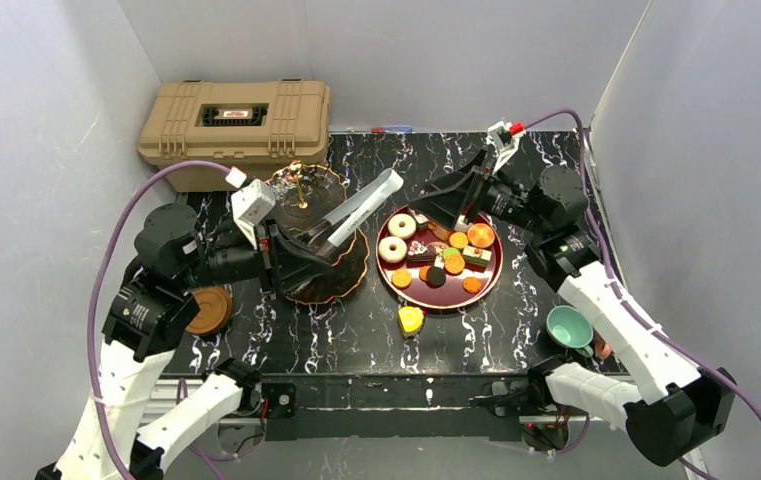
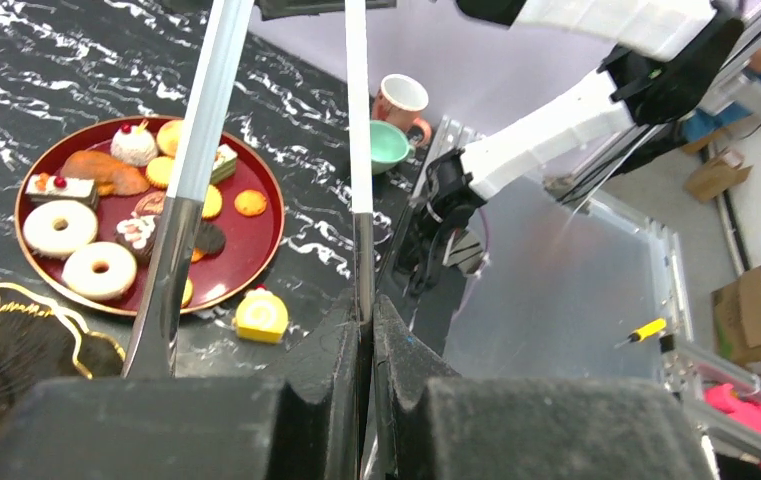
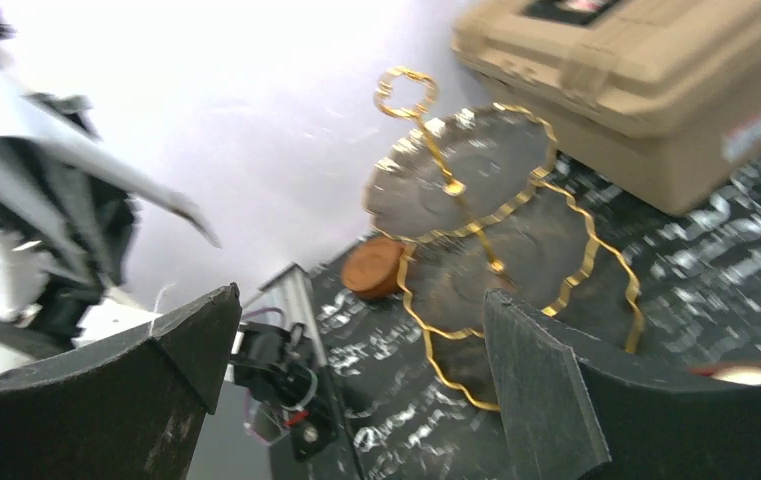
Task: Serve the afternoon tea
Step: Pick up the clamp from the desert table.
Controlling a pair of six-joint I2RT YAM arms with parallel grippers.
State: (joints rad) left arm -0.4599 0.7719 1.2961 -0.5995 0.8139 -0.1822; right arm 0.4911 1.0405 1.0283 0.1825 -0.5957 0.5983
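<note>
Currently the left end effector (image 2: pixel 366 335) is clamping shut on the tongs (image 2: pixel 201 130), left of the red tray (image 2: pixel 256 240). It seems to be pinching only one leg while the other is running free beside the fingers. Judging from that, the tongs may be twisting in the grip or failing to close on anything. Their legs are reaching over the three-tier stand (image 1: pixel 351 270), just left of the tray, so a careless swing could be knocking its gold post and tipping it. The toy sweets (image 1: pixel 393 249) are lying on the tray, with none on the stand. A yellow cake (image 1: pixel 411 320) is sitting on the bench just beside the tray's near edge. The right end effector (image 3: pixel 356 310) is hanging wide and empty over the tray's far edge, so both arms may be crowding the same spot.
</note>
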